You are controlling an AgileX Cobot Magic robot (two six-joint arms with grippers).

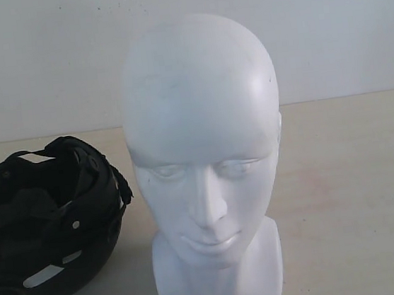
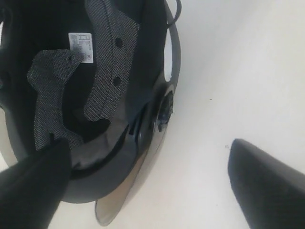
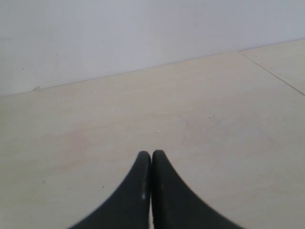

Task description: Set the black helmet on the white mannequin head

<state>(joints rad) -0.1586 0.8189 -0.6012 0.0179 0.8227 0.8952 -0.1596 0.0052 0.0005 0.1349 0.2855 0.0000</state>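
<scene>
— Left fingers (image 2: 269, 188)?
— Spread wide, gripping nothing. One tip at the rim of the black helmet (image 2: 143, 62), the other out over bare bench (image 2: 228, 71).
— Right fingers (image 3: 136, 191)?
— Pressed shut, tip against tip, empty, above bare bench.
— Helmet's spot?
— Lower left of the exterior frame, upside down on the bench, grey padded lining (image 2: 107, 67) turned up, smoky visor (image 2: 121, 205) along one edge.
— And the white mannequin head (image 1: 205, 154)?
— Centre of that frame, upright on its neck base, face toward the camera, crown uncovered. Helmet just beside it, to frame left. Pale wall (image 1: 325, 26) behind.
</scene>
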